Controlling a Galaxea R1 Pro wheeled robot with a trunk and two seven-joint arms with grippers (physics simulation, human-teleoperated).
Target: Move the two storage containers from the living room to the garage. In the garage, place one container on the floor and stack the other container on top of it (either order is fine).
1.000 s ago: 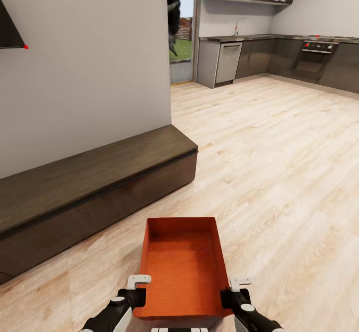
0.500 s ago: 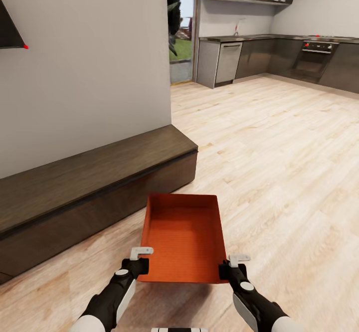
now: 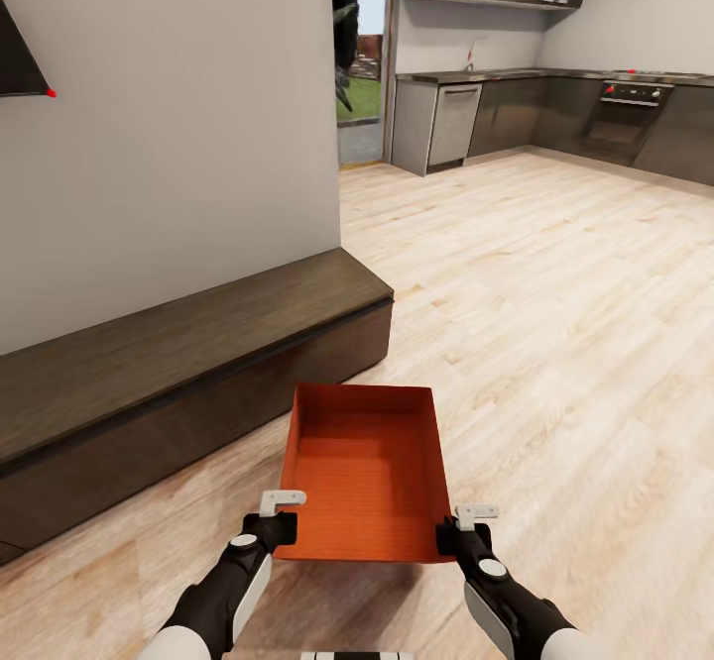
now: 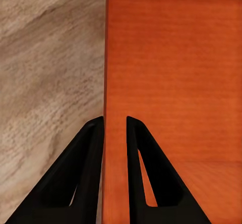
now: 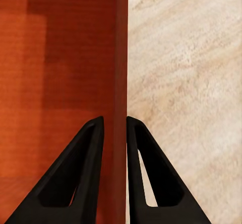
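The orange-red storage container (image 3: 364, 477) hangs above the light wood-plank floor (image 3: 555, 343) near the dark bench (image 3: 178, 363); the left gripper (image 3: 281, 513) pinches its left wall; the right gripper (image 3: 464, 529) pinches its right wall.

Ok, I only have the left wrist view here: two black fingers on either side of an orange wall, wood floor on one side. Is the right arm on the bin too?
Observer: Yes. The right gripper pinches the opposite side wall of the storage container, one finger inside and one outside.
Operator: Is the bin off the ground?
Observer: It looks so; the head view shows it held between the left gripper and the right, with its shadow on the wood floor below.
Operator: What's ahead of me?
Observer: A long dark bench along the wall on the left, and a kitchen in the far right.
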